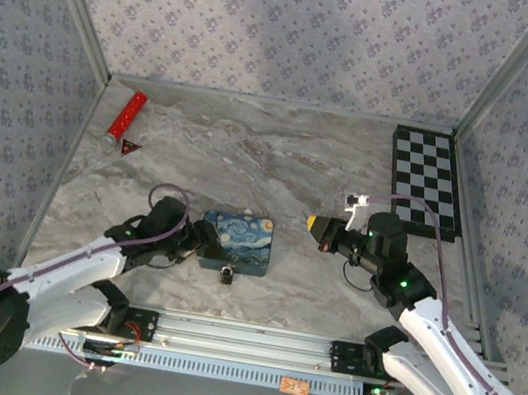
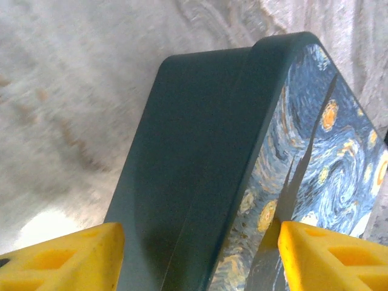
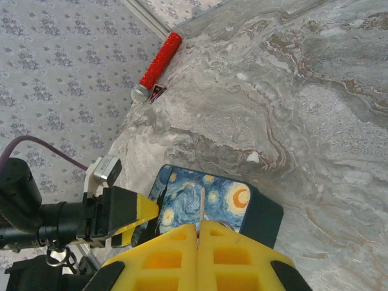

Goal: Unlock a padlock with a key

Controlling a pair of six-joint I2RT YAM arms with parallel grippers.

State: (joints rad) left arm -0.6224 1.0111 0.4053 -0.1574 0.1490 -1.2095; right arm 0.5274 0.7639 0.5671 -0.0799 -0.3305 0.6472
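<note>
From the top external view, the padlock (image 1: 227, 274) hung fastened on the near side of the blue painted tin (image 1: 237, 237), with neither arm holding it. The left gripper (image 1: 204, 240) sat at the tin's left end. The right gripper (image 1: 315, 224) hung well apart to the right, above the counter. A red cylinder (image 1: 126, 116) and a small dark-red triangle (image 1: 131, 146) lay at the far left, and a checkerboard (image 1: 427, 179) at the far right.

In the left wrist view, the yellow fingers (image 2: 60, 260) stood spread to either side of the tin's end, one against its dark side wall and one over the painted lid. Whether they actually pressed the tin I could not tell.

In the right wrist view, the right fingers were clenched together with a thin silvery sliver (image 3: 200, 203), probably the key, sticking out from between them above the tin.

The risks, as I judge them: the padlock was fastened to the tin, so a key pushed at it could swing it or shift the tin rather than enter. A squeeze or shove on the tin could nudge the padlock or cover it. A key pinched by so little could twist or slip in the grip.
</note>
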